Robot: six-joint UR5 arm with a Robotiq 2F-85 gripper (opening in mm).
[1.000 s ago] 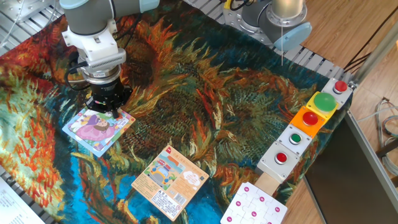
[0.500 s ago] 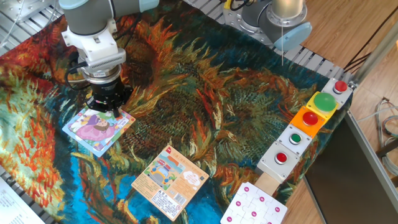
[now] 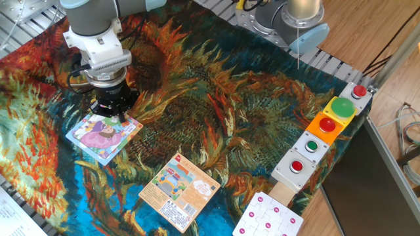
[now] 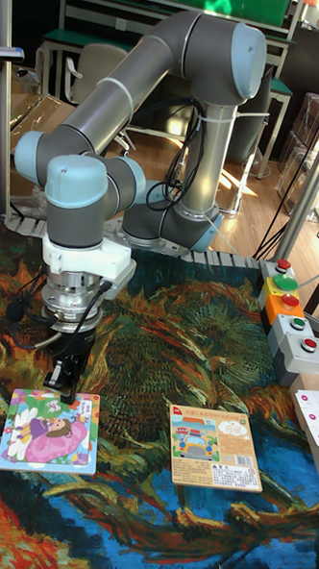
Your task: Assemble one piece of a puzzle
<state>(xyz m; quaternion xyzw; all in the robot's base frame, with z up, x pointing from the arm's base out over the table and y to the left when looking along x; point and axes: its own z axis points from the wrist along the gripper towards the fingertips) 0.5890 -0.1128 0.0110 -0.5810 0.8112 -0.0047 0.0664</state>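
Observation:
The puzzle [image 3: 98, 137] [image 4: 46, 429] lies flat on the patterned cloth at the left, a square with a pink-purple figure and a light-blue rim. My gripper [image 3: 112, 117] [image 4: 70, 383] hangs just above its far right corner, pointing straight down. The fingers are closed and I see nothing between them. No loose piece shows on the cloth. The piece does not stand out from the puzzle's picture, and the corner under the fingers is partly hidden.
An orange printed card [image 3: 178, 190] [image 4: 212, 434] lies right of the puzzle near the front. A white board with pink dots [image 3: 268, 216] sits at the front right. A row of button boxes [image 3: 326, 124] [image 4: 288, 317] lines the right edge.
The gripper has risen a little from the puzzle's corner. The puzzle and card have stayed in place.

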